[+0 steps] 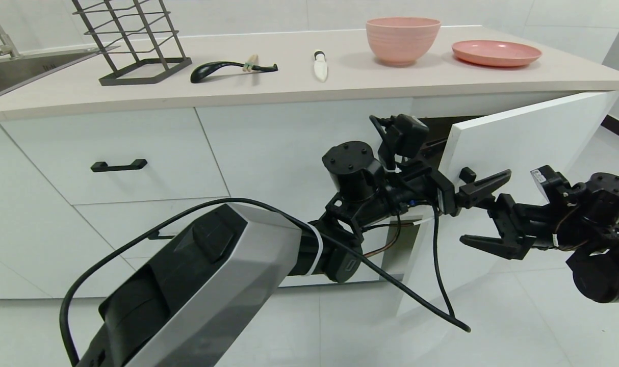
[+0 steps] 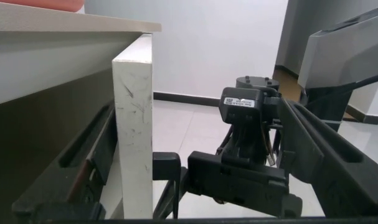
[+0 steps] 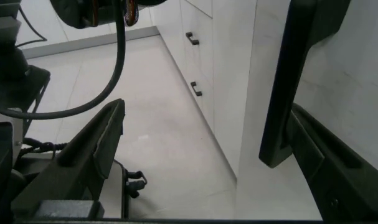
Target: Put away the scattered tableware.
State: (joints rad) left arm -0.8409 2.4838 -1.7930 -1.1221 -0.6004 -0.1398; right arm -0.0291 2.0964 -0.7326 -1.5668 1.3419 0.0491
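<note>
Meanwhile nothing is stored yet: pink bowl [image 1: 402, 40], plate [image 1: 496, 52], black spoon [image 1: 223, 69] and white utensil [image 1: 320, 66] lie on the desk [image 1: 289, 84] well above both claws, the left claw [image 2: 134, 186] spread around the open cabinet door's edge, the right claw [image 1: 472, 216] spread just beside its handle [image 1: 467, 175].

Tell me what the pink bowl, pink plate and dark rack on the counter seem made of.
Pink bowl: likely matte plastic or fibre composite; dull sheen, faint ribbing. Pink plate: same look, thin rim. Dark rack: thin straight rods, probably black-coated metal.

one bowl [image 1: 403, 40], one plate [image 1: 496, 52], one ladle [image 1: 223, 69], one knife [image 1: 320, 65]
</note>
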